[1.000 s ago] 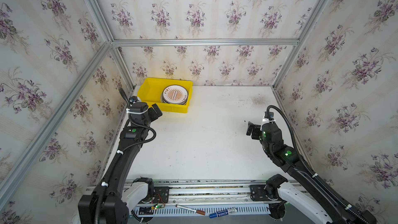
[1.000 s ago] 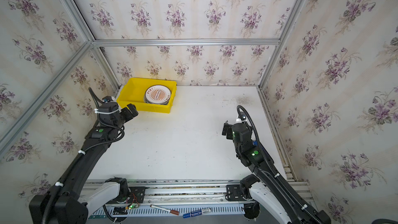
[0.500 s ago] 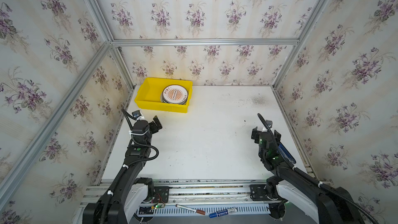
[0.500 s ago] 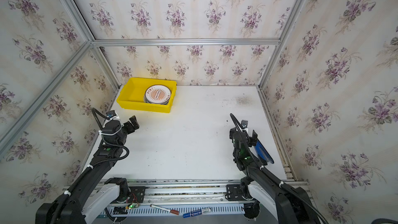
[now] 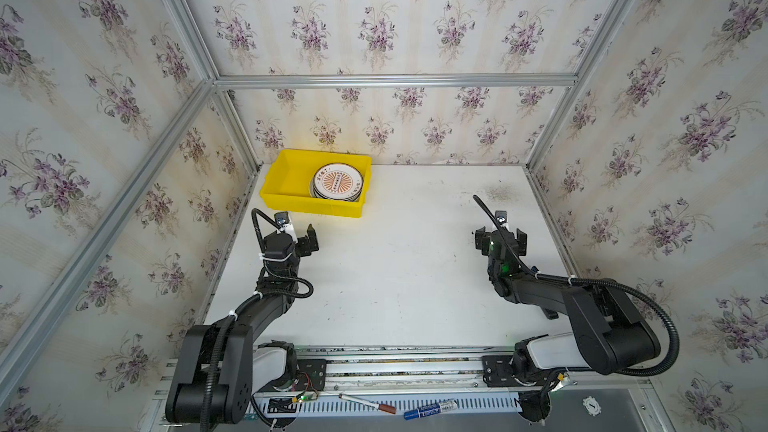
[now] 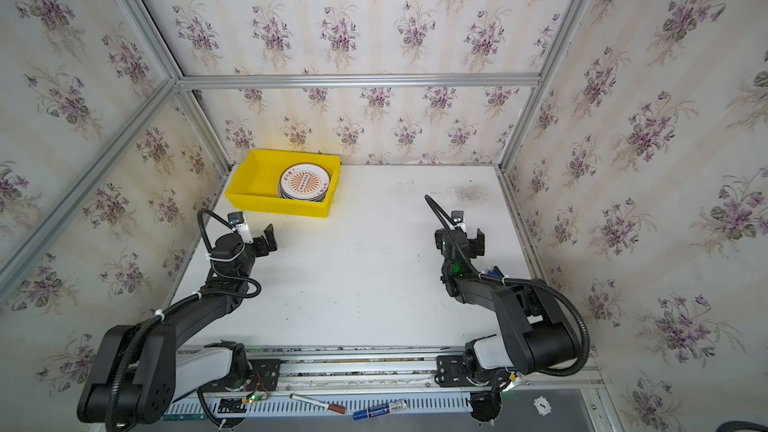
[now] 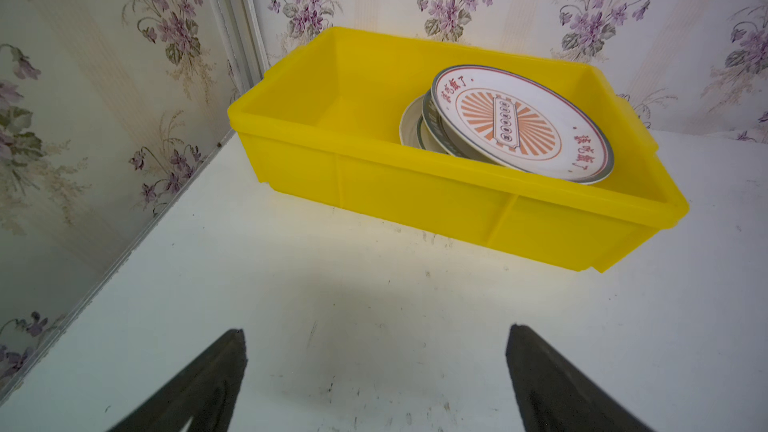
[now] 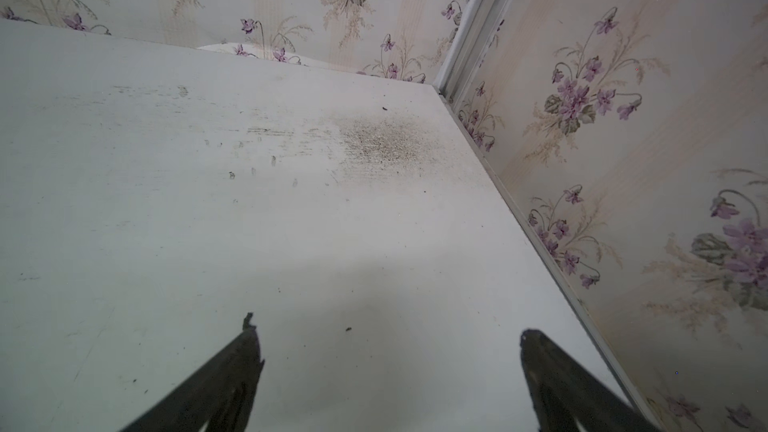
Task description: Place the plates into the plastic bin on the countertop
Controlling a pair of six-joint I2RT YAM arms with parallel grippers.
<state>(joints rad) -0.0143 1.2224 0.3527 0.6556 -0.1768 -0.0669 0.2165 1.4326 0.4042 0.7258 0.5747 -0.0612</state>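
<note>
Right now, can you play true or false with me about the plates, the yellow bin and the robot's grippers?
1. The plates are stacked inside the plastic bin. True.
2. The left gripper is holding a plate. False: it is open and empty, above the countertop.
3. The top plate has an orange sunburst. True.
4. The plastic bin sits in the middle of the countertop. False: it is in the far left corner.
5. The right gripper is shut. False: it is open and holds nothing.

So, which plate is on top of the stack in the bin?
The sunburst plate: orange rays and red writing on its face. The plates under it show only their edges.
</note>
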